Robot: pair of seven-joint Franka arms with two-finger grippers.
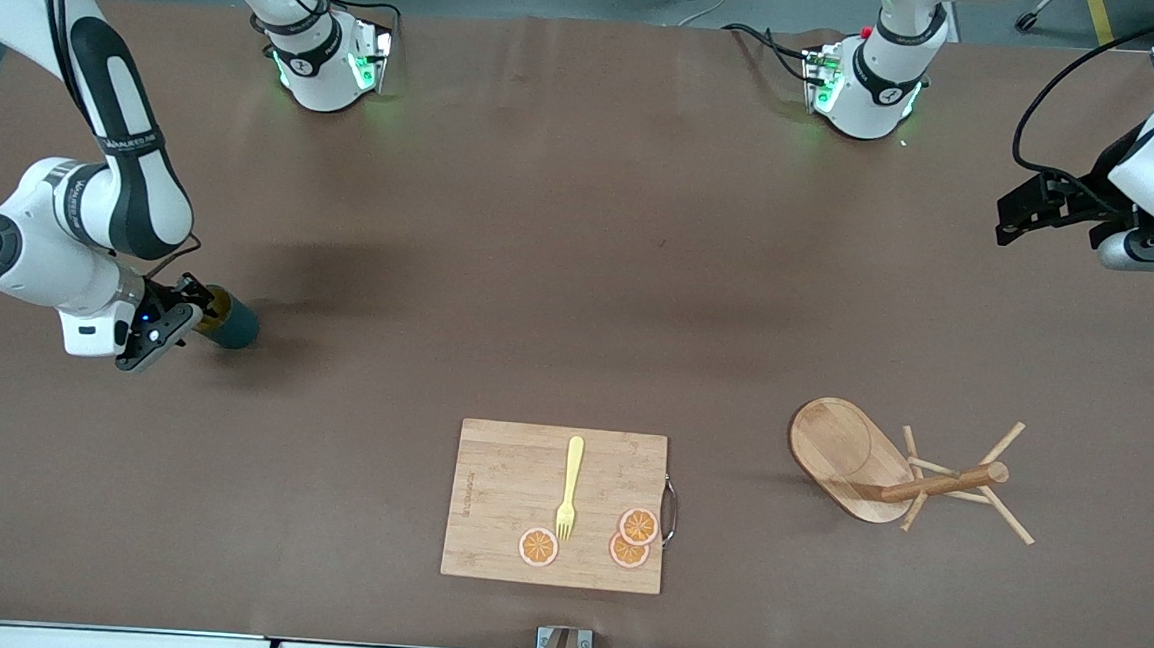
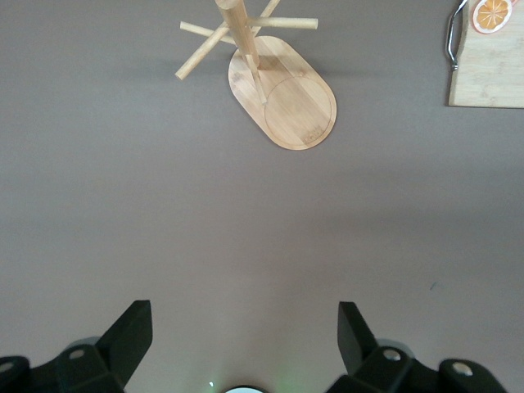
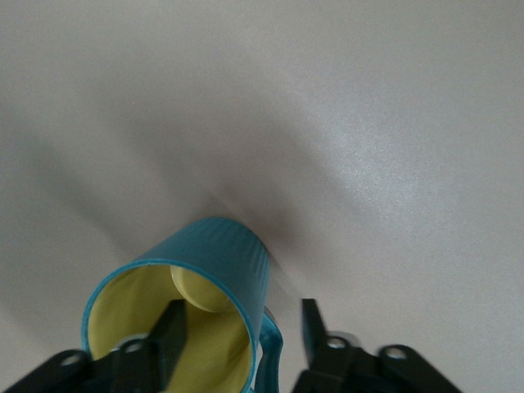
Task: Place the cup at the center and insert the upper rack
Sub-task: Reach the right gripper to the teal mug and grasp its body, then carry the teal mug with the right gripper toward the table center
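Note:
The dark teal cup with a mustard-yellow inside stands upright near the right arm's end of the table, mouth toward my right gripper. In the right wrist view one finger is inside the cup and the other is outside its handle, with gaps on both sides; the gripper is closing. The wooden upper rack stands on its oval base toward the left arm's end and also shows in the left wrist view. My left gripper waits open and empty.
A rectangular wooden cutting board lies near the front camera, between cup and rack. It carries a yellow fork and three orange slices. Its corner and metal handle show in the left wrist view.

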